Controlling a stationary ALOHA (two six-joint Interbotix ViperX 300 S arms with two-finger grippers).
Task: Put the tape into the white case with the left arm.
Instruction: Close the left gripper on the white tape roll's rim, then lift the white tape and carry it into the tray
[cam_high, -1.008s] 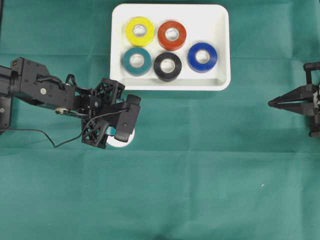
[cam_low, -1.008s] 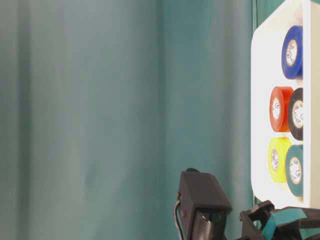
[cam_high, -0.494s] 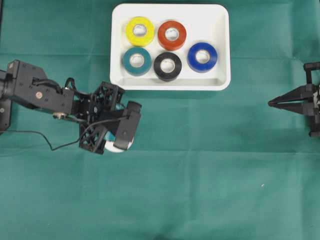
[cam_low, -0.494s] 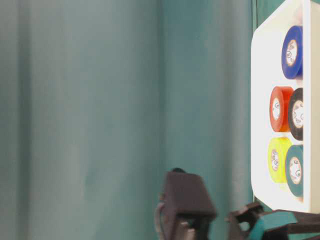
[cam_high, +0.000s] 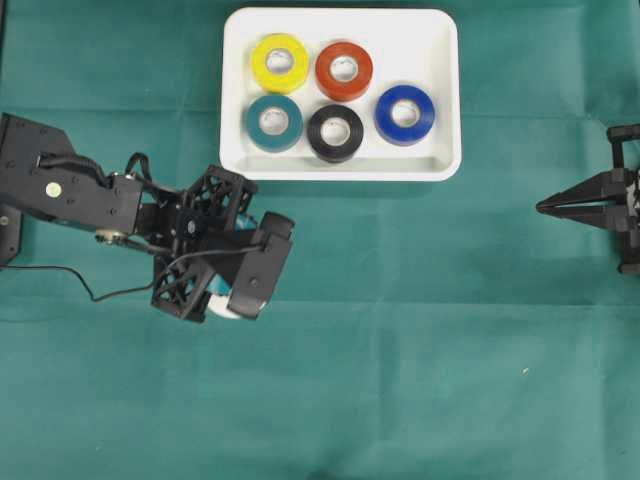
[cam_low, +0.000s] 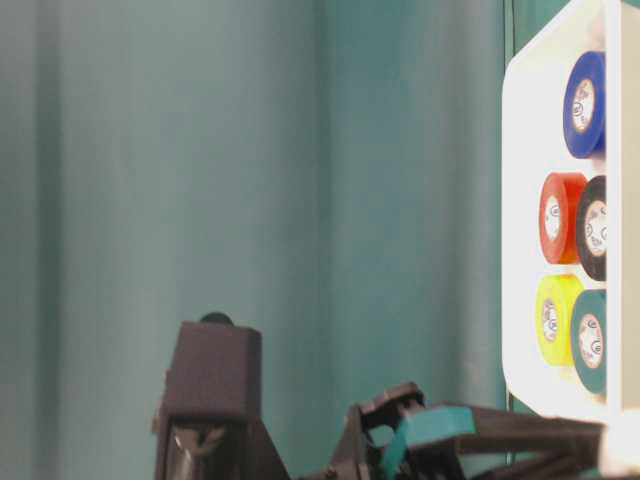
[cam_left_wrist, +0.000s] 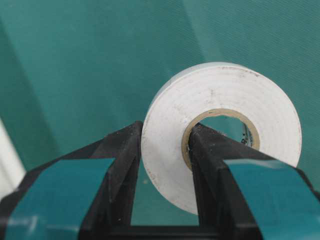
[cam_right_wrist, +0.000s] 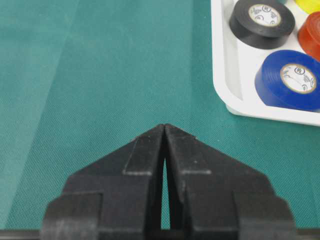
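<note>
From overhead, your left gripper (cam_high: 228, 296) and its wrist camera cover nearly all of the white tape roll (cam_high: 222, 307); only a pale sliver shows on the green cloth (cam_high: 420, 380), well short of the white case (cam_high: 445, 90), which holds yellow (cam_high: 280, 62), red (cam_high: 344, 70), teal (cam_high: 273, 122), black (cam_high: 335, 132) and blue (cam_high: 404, 114) rolls. The table-level view cuts off the case on the right and the gripper at the bottom edge. Your left wrist view shows the fingers (cam_left_wrist: 117, 165) pinching the roll's wall, one inside the cardboard core, one outside. In the right wrist view, the right gripper (cam_right_wrist: 164, 131) is closed on nothing; the core labels carry print too small to read.
</note>
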